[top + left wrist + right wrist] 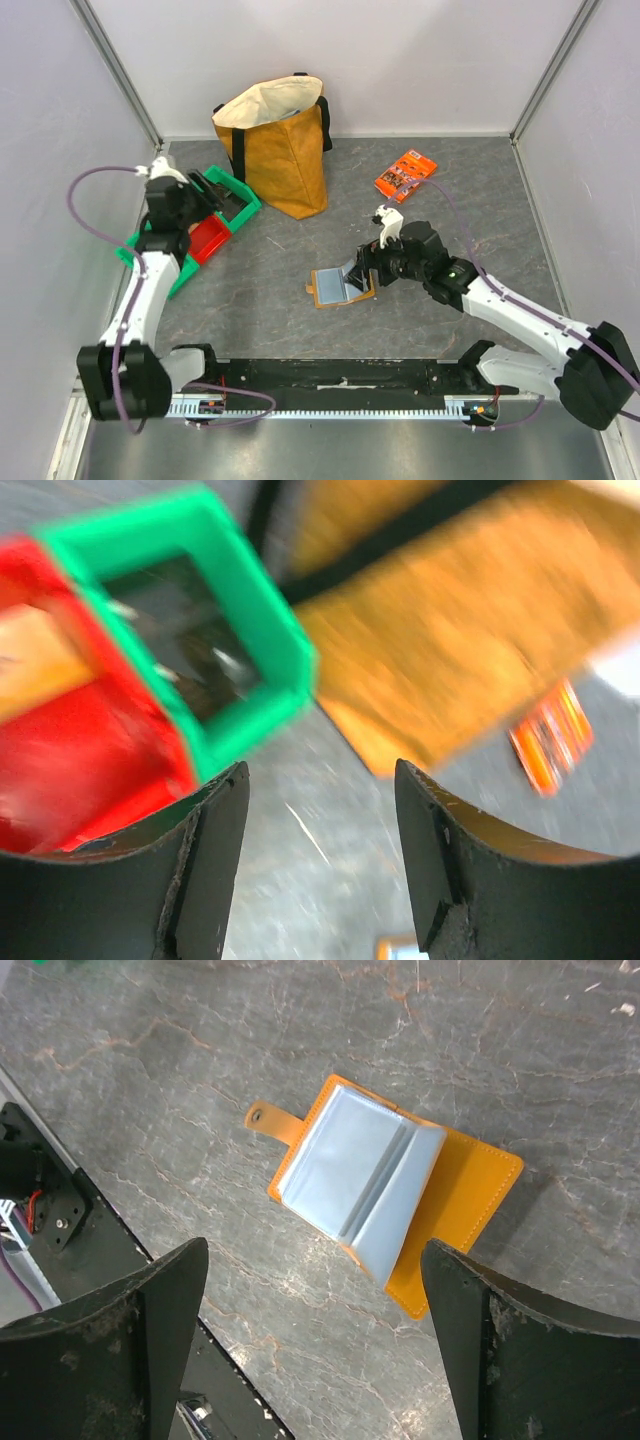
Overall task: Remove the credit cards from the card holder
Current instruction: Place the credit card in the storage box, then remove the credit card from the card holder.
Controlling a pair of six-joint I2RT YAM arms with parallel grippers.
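The card holder [340,287] lies open on the surface [480,230], just off centre toward 6 o'clock. Its tan cover is down, and its pale blue-grey pockets fan up from the spine. No credit cards show, and I cannot tell whether any sit in the sleeves. The right pincer [312,1260] hovers directly above it, spread wide and pinching nothing. I judge this to be the reach for a card. The next move calls for descending and nipping a card edge without lifting the holder. Out at 10 o'clock the left pincer [320,770] is spread and empty over the green bin [240,205] and red bin [208,240].
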